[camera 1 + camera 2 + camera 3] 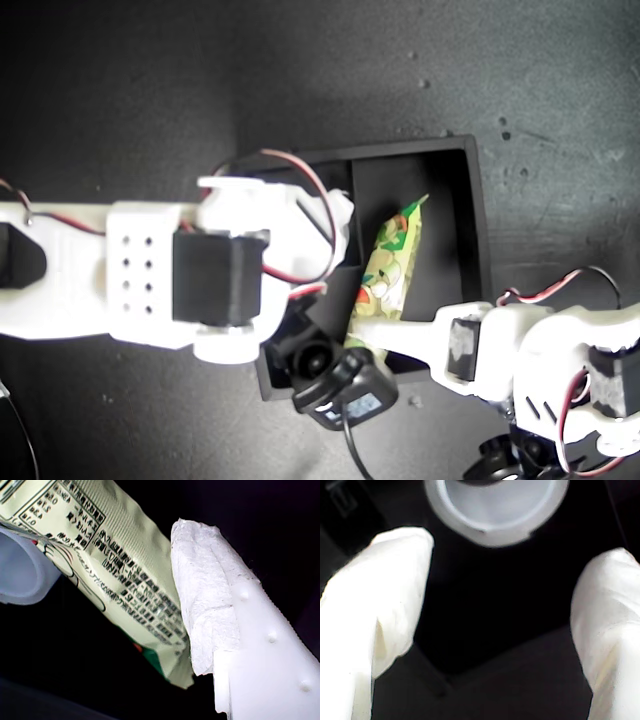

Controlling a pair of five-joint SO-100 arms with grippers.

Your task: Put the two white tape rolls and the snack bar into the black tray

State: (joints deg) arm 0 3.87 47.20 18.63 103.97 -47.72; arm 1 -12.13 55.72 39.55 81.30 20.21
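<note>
Your first end effector grips the snack bar, which leans tilted in the black tray's long compartment. Lower it flat before you let go. Your second end effector hangs open over what looks like a white tape roll.

My first gripper reaches in from the exterior view's lower right, its padded finger pressed against a wrapper, jaws closed on it. My second gripper extends from the exterior view's left, its white fingers spread wide apart, holding nothing.
</note>
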